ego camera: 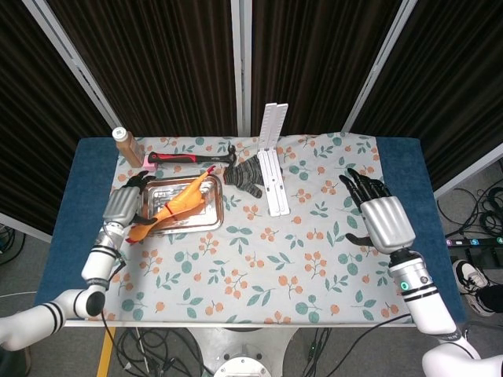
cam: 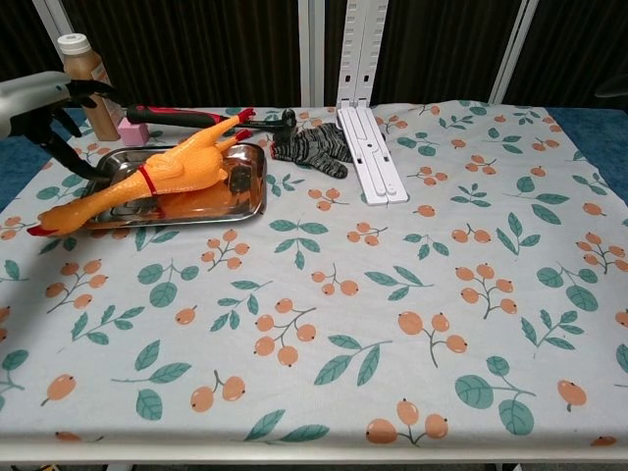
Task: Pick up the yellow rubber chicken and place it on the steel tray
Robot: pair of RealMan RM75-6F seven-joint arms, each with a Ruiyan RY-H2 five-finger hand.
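Note:
The yellow rubber chicken (ego camera: 178,202) (cam: 165,174) lies slantwise in the steel tray (ego camera: 214,222) (cam: 251,197) at the table's left. Its legs point toward the far right corner, and its head and beak hang over the tray's near left edge onto the cloth. My left hand (ego camera: 124,205) (cam: 41,101) hovers just left of the tray with its fingers spread, holding nothing and apart from the chicken. My right hand (ego camera: 384,219) shows only in the head view, at the right side of the table, flat, fingers extended, empty.
A brown bottle (ego camera: 125,146) (cam: 83,74), a pink block (cam: 133,132) and a red-handled hammer (ego camera: 189,159) (cam: 169,116) lie behind the tray. A striped grey glove (ego camera: 247,177) (cam: 312,147) and a white folding rack (ego camera: 272,169) (cam: 371,147) sit to its right.

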